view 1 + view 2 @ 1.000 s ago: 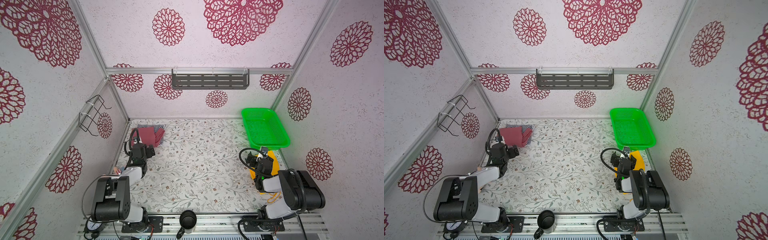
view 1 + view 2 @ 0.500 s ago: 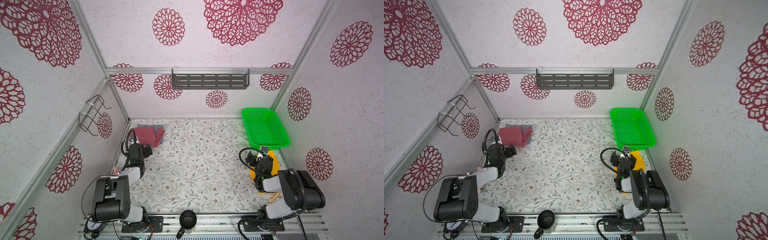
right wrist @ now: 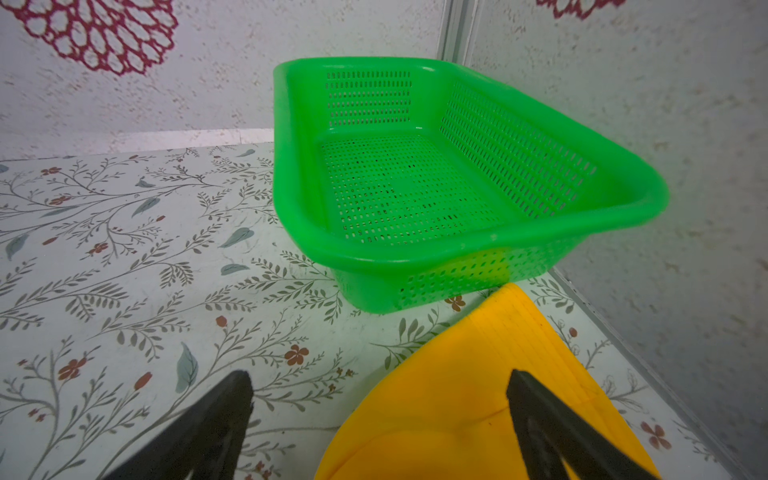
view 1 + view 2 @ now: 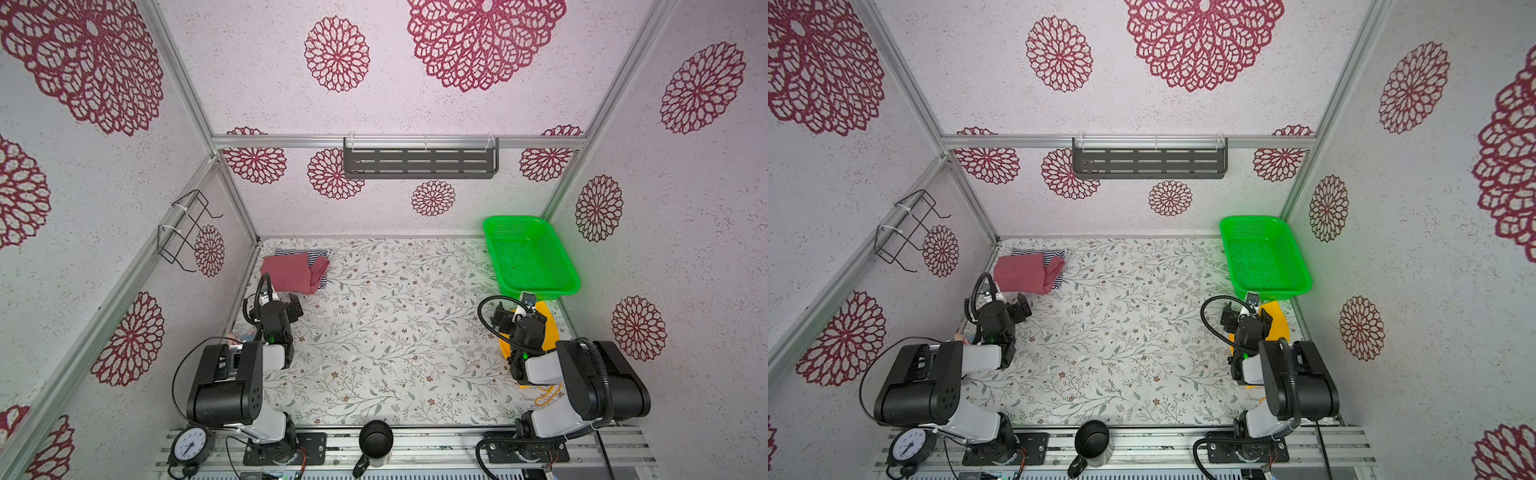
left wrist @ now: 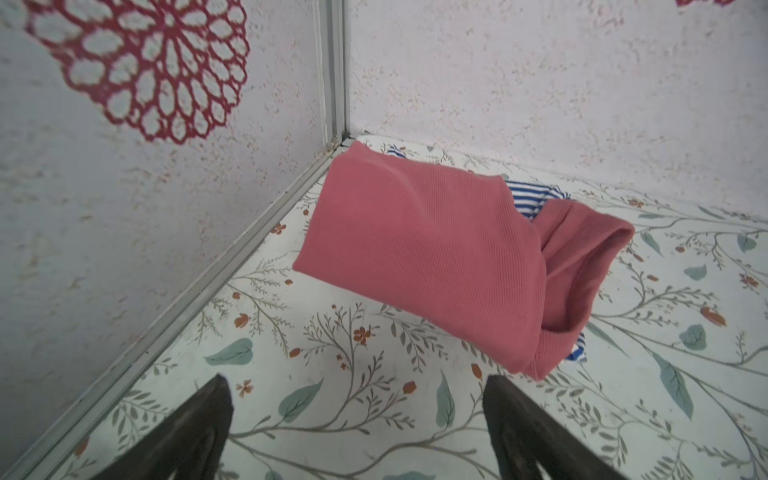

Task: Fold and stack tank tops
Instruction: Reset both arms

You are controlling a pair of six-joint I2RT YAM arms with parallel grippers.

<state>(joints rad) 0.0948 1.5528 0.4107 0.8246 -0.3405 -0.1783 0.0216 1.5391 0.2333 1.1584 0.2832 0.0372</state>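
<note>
The maroon tank top (image 5: 424, 257) lies folded atop the striped tank top (image 5: 528, 199) at ten o'clock on the table (image 4: 395, 332), seemingly a finished stack. The left gripper (image 5: 355, 380) hangs near it, jaws wide and empty. The right gripper (image 3: 380, 374), equally wide and empty, hovers partly over the yellow cloth (image 3: 478, 395), clear of the pile.

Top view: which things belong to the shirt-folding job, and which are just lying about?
For the job: red tank top, striped tank top under it.
Just lying about: green basket, yellow cloth, black mug, clock.
</note>
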